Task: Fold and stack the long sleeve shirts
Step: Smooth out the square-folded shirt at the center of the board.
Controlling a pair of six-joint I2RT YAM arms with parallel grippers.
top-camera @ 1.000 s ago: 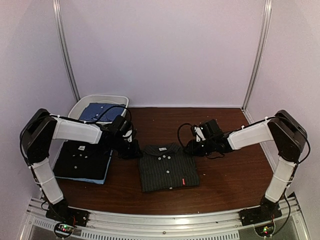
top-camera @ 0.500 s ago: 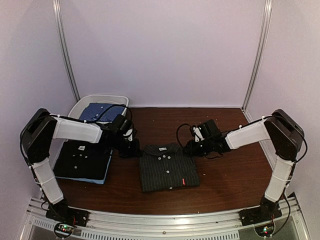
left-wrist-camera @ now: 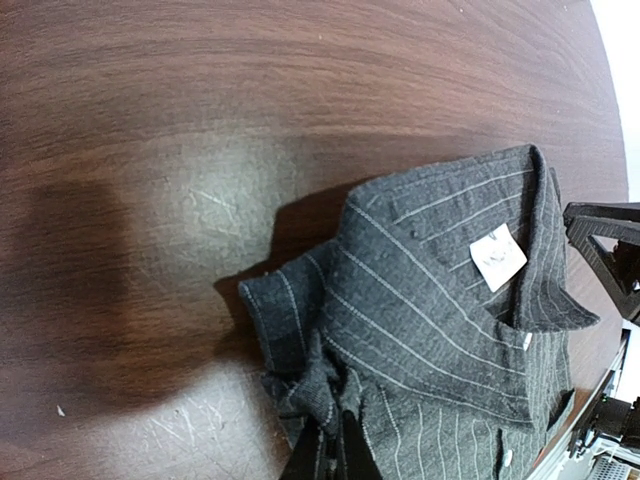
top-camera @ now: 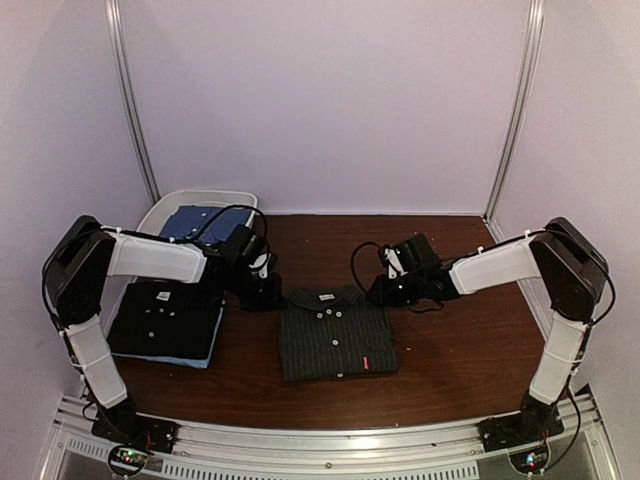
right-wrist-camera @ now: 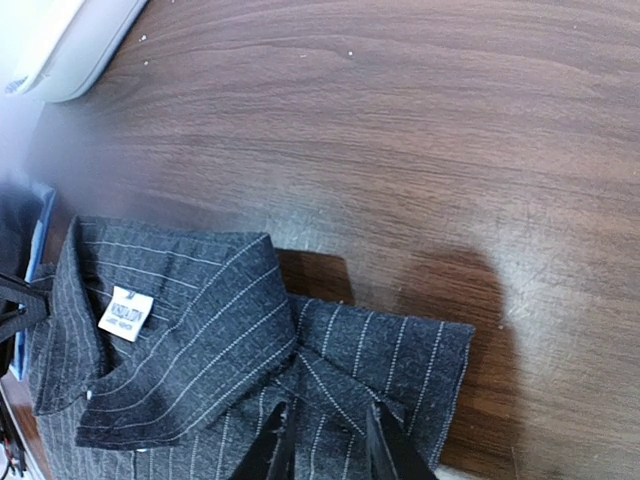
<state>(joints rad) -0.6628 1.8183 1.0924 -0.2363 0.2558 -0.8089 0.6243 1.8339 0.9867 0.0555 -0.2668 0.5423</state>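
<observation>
A folded dark charcoal pinstripe shirt (top-camera: pixel 335 340) lies collar-far in the middle of the table. My left gripper (top-camera: pixel 267 294) is at its left shoulder. In the left wrist view the gripper (left-wrist-camera: pixel 328 452) is shut, pinching bunched shoulder cloth of the shirt (left-wrist-camera: pixel 440 330). My right gripper (top-camera: pixel 386 291) is at the right shoulder. In the right wrist view the gripper (right-wrist-camera: pixel 328 442) has a fold of the shirt (right-wrist-camera: pixel 200 330) between its open fingers. A black shirt (top-camera: pixel 165 315) with white buttons lies folded on a light blue one (top-camera: pixel 205 360) at the left. A blue shirt (top-camera: pixel 200 222) lies in the tub.
A white oval plastic tub (top-camera: pixel 160 212) stands at the back left; its rim shows in the right wrist view (right-wrist-camera: pixel 70 50). The brown wooden table (top-camera: pixel 460 350) is bounded by pale walls at the back and sides. Cables loop over both wrists.
Both grippers have moved slightly inward and toward the back at the shirt's shoulders. The shoulder cloth has bunched up and the shirt's top looks narrower.
</observation>
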